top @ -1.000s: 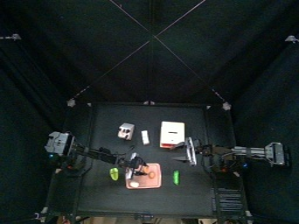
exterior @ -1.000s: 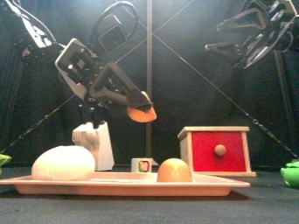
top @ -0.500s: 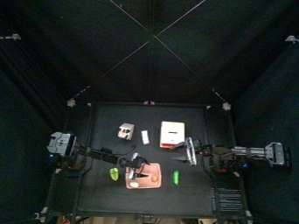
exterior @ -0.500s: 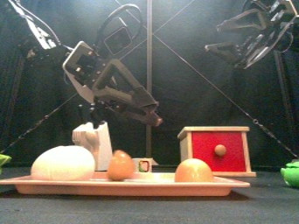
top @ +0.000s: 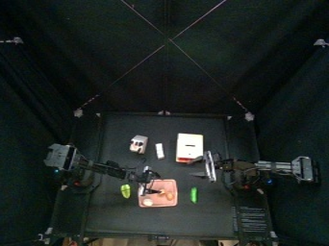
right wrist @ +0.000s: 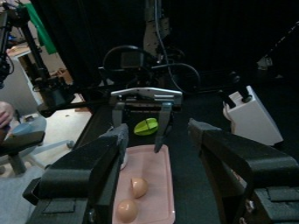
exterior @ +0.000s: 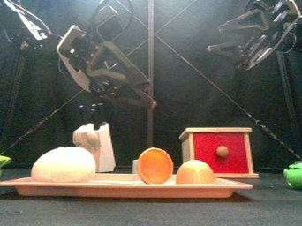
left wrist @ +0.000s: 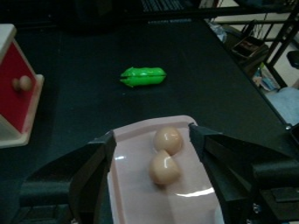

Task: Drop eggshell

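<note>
Two orange-tan eggshell [exterior: 154,165] pieces lie on the pink board [left wrist: 193,197] straight below your left gripper [exterior: 132,90], which hangs above with its jaws spread wide and nothing between them. In the left wrist view both pieces sit side by side on the board, framed between the jaws. In the front view one stands on edge with its hollow facing forward and the other [exterior: 195,171] sits just beside it, dome up. The drop looks done, so your next move is likely to lift the arm clear without brushing the board. Your right gripper [exterior: 262,35] hovers high, well off toward the red box [exterior: 218,151], its jaws also wide and empty.
</note>
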{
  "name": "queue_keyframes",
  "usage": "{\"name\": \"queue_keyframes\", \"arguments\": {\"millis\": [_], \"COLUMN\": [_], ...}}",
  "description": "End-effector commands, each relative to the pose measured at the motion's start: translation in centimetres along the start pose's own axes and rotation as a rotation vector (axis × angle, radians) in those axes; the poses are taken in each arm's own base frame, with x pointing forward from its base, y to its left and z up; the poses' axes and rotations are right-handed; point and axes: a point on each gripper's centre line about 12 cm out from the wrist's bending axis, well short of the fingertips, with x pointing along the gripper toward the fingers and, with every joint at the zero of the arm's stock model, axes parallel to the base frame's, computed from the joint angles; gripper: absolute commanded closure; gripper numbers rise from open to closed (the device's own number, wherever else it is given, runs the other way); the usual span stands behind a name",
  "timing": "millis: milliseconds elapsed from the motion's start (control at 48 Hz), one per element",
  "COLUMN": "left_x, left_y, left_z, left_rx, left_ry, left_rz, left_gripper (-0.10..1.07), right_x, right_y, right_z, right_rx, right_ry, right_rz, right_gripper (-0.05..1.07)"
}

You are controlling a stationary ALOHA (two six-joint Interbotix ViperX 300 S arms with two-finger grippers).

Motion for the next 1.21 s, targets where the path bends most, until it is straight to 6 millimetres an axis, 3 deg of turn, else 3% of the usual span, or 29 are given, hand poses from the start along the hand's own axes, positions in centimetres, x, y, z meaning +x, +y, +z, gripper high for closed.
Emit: {"name": "queue_keyframes", "arguments": {"millis": [0, 542, 1188], "left_x": [-1.3, -7.6, -8.3], "left_y": [-0.4, -1.4, -1.5], "left_z": [1.7, 2.4, 2.2], "left_rx": [0.003, -0.031, -0.032], "left_ry": [-0.063, -0.269, -0.285], "left_rz": [-0.008, -0.029, -0.030], "left_gripper": [-0.01, -0.01, -0.01], "right_x": [0.1, 0.1, 0.2], "right_y": [0.1, -0.1, 0.0], "right_z": [0.5, 0.2, 0.0], "right_rx": [0.000, 0.010, 0.027], "right_ry": [-0.016, -0.007, -0.004], "right_rz": [0.005, -0.003, -0.003], "right_gripper": [0.12, 0.12, 0.12]}}
